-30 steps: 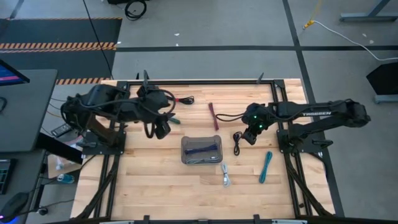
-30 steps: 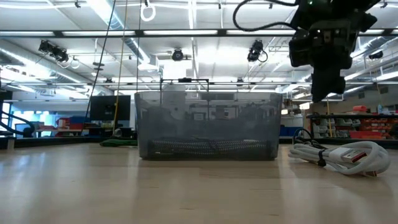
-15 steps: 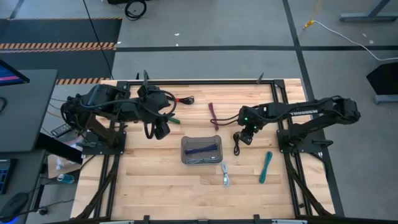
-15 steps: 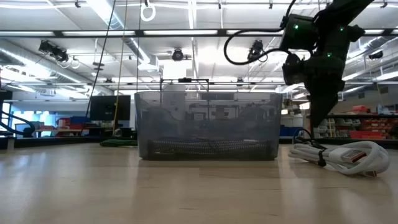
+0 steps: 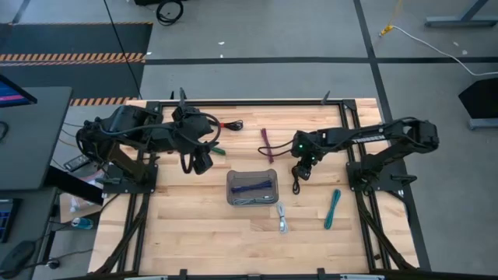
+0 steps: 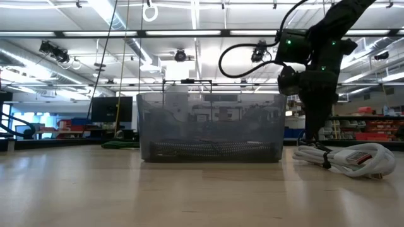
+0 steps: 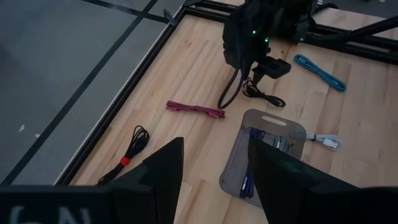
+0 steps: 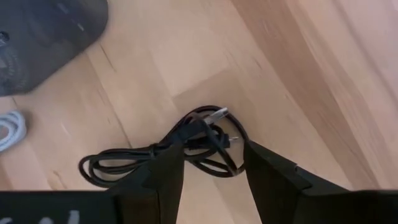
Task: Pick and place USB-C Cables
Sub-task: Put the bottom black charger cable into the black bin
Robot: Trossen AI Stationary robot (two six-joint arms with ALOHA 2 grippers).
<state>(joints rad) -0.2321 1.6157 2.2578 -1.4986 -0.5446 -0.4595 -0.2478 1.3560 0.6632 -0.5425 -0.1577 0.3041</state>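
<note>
Tray (image 5: 233, 180) holds purple cable (image 5: 255, 186); right pincer (image 5: 300, 173) spread over black cable (image 5: 296, 181); left pincer (image 5: 203, 162) spread

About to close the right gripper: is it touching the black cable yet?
Cannot tell. In the right wrist view the open right gripper straddles the black cable, but no view shows contact or a gap plainly.
</note>
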